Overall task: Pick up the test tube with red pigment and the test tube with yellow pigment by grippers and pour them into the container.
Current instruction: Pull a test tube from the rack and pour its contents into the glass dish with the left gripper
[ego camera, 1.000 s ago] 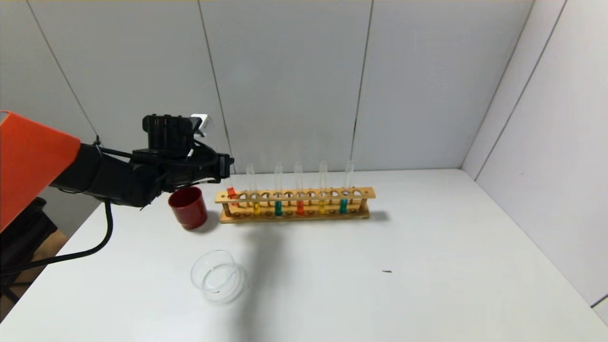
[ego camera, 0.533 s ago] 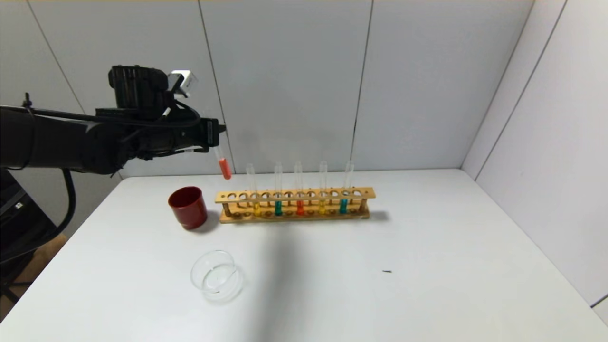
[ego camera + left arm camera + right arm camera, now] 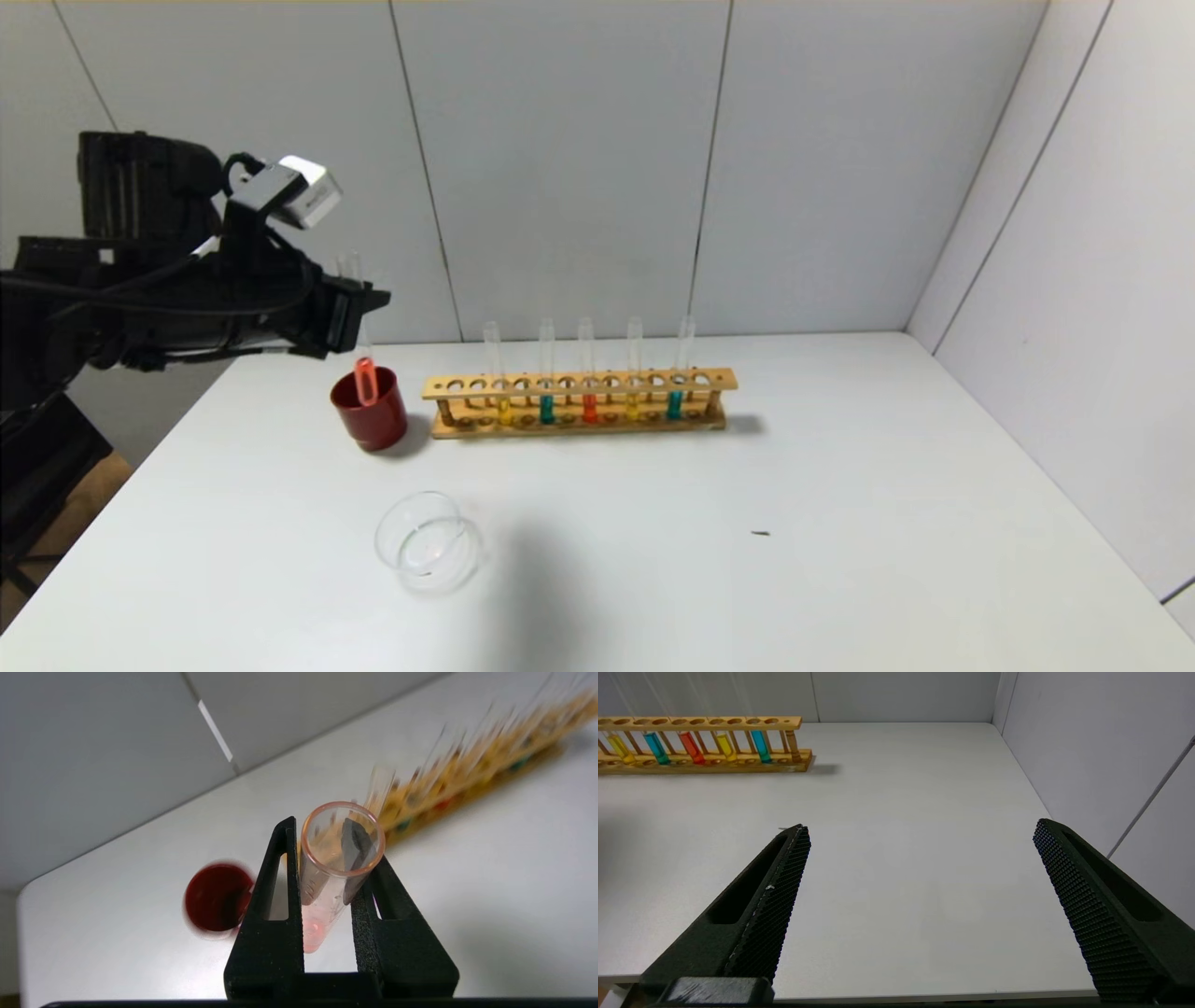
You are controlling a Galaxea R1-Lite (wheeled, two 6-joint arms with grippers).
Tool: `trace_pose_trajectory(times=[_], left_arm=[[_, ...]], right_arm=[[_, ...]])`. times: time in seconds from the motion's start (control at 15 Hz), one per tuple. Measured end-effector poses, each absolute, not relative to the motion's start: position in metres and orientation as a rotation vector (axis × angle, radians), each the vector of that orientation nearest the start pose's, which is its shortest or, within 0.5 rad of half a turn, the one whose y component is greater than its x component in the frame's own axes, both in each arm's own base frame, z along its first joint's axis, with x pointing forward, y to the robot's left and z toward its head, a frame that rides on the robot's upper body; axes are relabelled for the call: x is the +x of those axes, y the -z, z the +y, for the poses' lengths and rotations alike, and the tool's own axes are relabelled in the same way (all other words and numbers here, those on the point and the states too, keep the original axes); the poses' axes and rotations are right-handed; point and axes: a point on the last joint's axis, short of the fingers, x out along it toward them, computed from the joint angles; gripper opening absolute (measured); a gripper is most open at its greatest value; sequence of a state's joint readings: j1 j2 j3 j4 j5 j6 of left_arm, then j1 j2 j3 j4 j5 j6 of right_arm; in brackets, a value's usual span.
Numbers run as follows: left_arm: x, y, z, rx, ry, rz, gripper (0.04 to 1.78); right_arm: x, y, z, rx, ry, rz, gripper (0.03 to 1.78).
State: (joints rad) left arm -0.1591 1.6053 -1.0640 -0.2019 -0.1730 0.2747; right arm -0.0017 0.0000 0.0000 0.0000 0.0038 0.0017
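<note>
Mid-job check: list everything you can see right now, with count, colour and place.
Test tube with red pigment: one, clear with orange-red liquid, held upright in the air, in front of the red cup in the head view.
Rack: one, wooden, at the back of the table.
Tubes in rack: five; yellow, teal, orange-red, yellow, teal, from the robot's left to right.
Red cup: one, dark red, left of the rack.
Container: one, clear glass, nearer the robot than the cup.
Table: one, white.
Small dark speck: one, on the table.
Left end effector: black, clamped on the red tube.
Right end effector: black, open over the table's right side.
</note>
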Motion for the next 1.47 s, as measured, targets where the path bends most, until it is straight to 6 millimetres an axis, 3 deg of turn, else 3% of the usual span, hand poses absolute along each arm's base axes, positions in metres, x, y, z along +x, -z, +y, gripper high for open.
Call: trace_pose_trajectory(times=[0.2,0.4,0.6,0.87,1.47], left_arm=[[0.263,-0.22,-0.033,0.482,0.387,0.316,0.33],[0.255,-0.214,-0.026,0.66,0.389,0.241,0.33],[0.251,-0.197,-0.023,0.864,0.46,0.243,0.33],[0.251,-0.18,-0.025,1.051,0.64,0.172,0.33],[0.266,-0.156,-0.026,1.436,0.758,0.114,0.33]], right_arm=[[-0.023,-0.075,0.0,0.002,-0.002,0.0,1.75],[-0.023,-0.075,0.0,0.002,-0.003,0.0,1.75],[-0.023,-0.075,0.0,0.002,-0.003,0.0,1.75],[-0.023,-0.075,0.0,0.002,-0.003,0.0,1.75],[-0.023,-0.075,0.0,0.001,-0.003,0.0,1.75]])
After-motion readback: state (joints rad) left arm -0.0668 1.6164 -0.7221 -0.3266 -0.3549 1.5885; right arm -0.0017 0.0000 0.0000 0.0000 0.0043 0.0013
